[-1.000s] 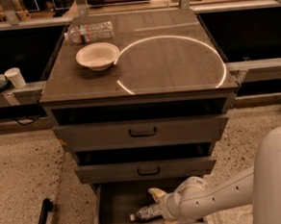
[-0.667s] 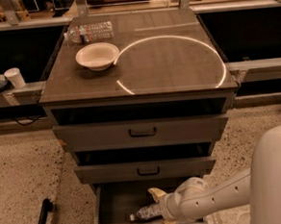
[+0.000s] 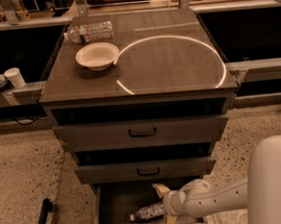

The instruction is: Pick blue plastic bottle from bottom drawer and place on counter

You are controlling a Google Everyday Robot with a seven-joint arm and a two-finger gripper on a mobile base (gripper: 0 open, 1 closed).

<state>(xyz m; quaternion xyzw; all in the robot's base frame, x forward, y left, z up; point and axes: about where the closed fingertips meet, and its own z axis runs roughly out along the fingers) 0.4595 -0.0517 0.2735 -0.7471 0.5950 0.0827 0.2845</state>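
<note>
**A:** What could have gone wrong from that position?

**B:** Mostly the grasp. The blue plastic bottle (image 3: pixel 146 212) lay on its side on the floor of the bottom drawer (image 3: pixel 121 200), so it was round and free to roll. Had one finger touched it before the other, it could have been nudged toward the drawer's left wall. It might also have slipped out as the jaws closed.

**A:** Anything else?

**B:** The lift. The front of the middle drawer (image 3: pixel 144 171) hung just above the opening. A straight rise would probably have knocked the bottle or the arm (image 3: pixel 219 200) against it. On the counter (image 3: pixel 176 65), the white bowl (image 3: pixel 97 55) and the clear water bottle (image 3: pixel 89 32) took up the back left corner, so a careless set-down there could have bumped them.

**A:** Where was the gripper relative to the bottle?

**B:** The gripper (image 3: pixel 161 207) was down inside the bottom drawer, reaching in from the right. Its fingers (image 3: pixel 159 189) were spread wide, one above the bottle's right end and one below it. They held nothing. The white cap pointed left, away from the gripper.
</note>
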